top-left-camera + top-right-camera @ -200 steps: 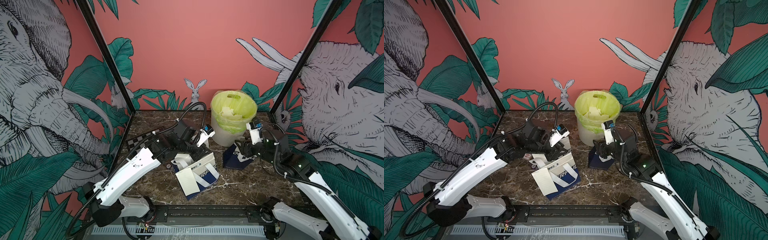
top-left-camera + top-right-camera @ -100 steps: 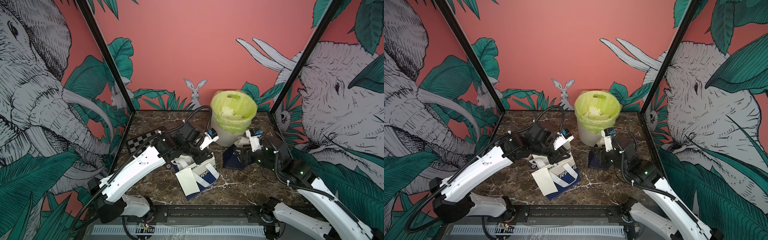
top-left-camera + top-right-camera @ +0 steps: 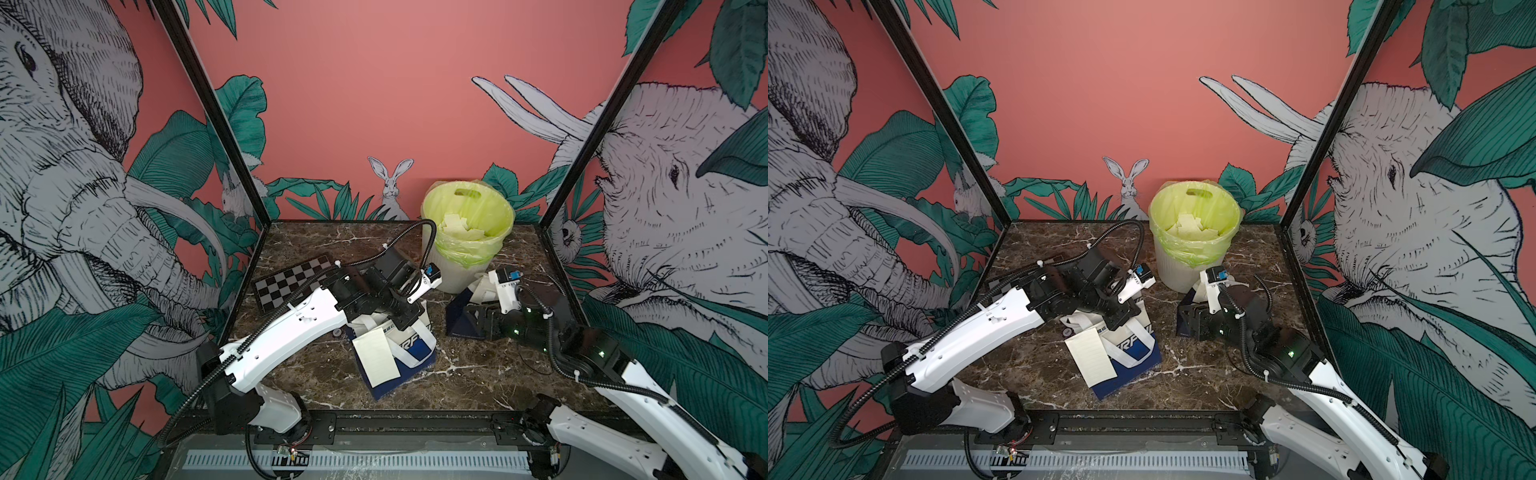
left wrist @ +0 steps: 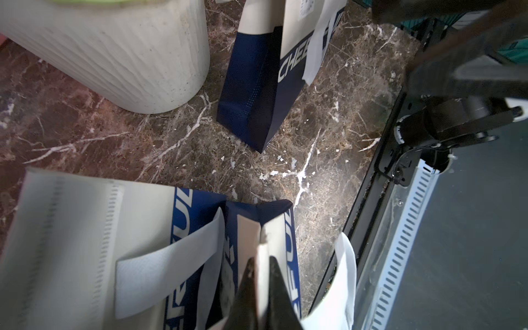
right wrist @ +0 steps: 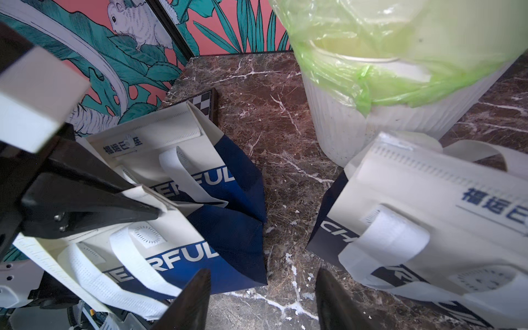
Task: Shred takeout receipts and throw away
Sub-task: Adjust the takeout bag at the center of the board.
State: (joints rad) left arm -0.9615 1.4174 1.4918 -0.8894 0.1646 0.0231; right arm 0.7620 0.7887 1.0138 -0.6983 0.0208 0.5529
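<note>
Centre-frame bag (image 3: 1142,361): "ERFUL", white on blue. Second bag (image 3: 1185,322), right of centre: "CHEE" on navy, plus blue Chinese chars.

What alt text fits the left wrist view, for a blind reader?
The left gripper is shut on a thin white edge at a white-and-navy tote bag; a second bag and white bin sit beyond on the marble table.

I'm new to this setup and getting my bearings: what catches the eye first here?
The white bin with a lime-green liner stands at the back of the marble table, paper pieces inside. Mid-table, a receipt lies on a white-and-navy tote bag; close by, the left end effector pinches a thin white sheet.
</note>
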